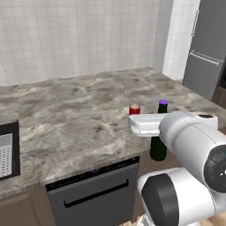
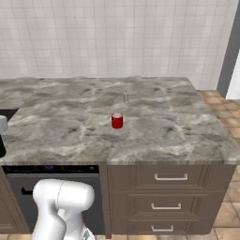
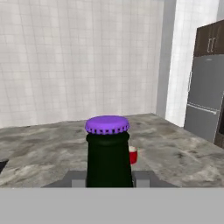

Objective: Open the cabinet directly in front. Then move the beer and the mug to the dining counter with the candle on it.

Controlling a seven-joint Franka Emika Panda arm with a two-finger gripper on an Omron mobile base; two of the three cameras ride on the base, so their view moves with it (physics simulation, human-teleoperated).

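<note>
On the left of the left base view a dark appliance sits in the counter's front left part. The counter, a wide veined stone slab, carries the rest. A black appliance front sits under its near edge, with brown drawers to the right of it in the right base view.

Toward the back edge, near the middle, stands a small candle. In front of it, well inside the slab, stands the red mug, upright and on its own.

The beer bottle is upright at the counter's near edge in the left base view, its purple cap just right of the mug there. In the hand view the bottle rises between the grey finger pads of the gripper, which sit narrow against its two sides, holding it by the neck. The mug peeks out just right of the bottle.

At the far right stand a grey fridge and a dark wall cabinet above it.
</note>
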